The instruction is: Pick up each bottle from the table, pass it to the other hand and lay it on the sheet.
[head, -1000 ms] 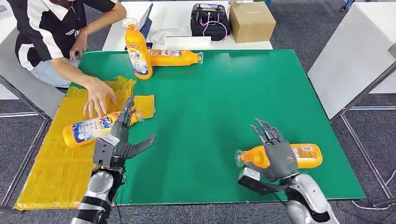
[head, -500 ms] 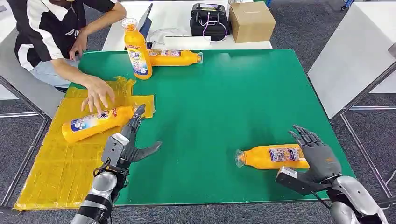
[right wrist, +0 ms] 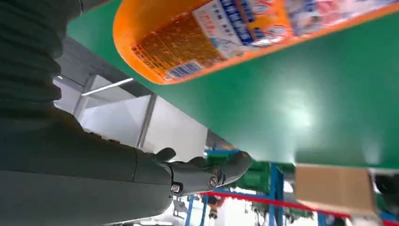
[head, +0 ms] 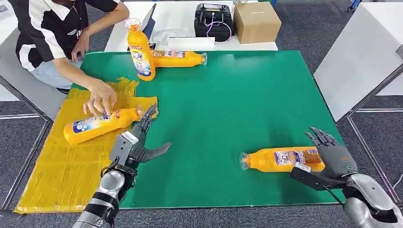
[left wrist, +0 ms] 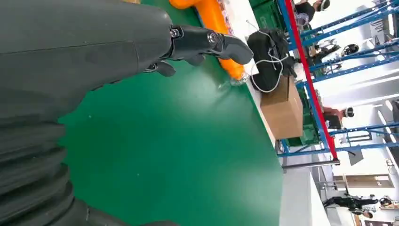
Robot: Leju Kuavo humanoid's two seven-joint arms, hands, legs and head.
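Green mat [head: 228, 109] covers a table on grey carpet. Four orange bottles: one on the yellow sheet [head: 52, 166] under a person's hand [head: 99, 97], two at the far edge, one [head: 280, 159] lying beside the right hand [head: 332, 159]. Left hand [head: 138, 142] and right hand are both spread, holding nothing.

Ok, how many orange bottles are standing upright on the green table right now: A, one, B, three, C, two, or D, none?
A: only the upright bottle at the far edge stands; the bottle behind it and the one by the right hand lie on their sides.
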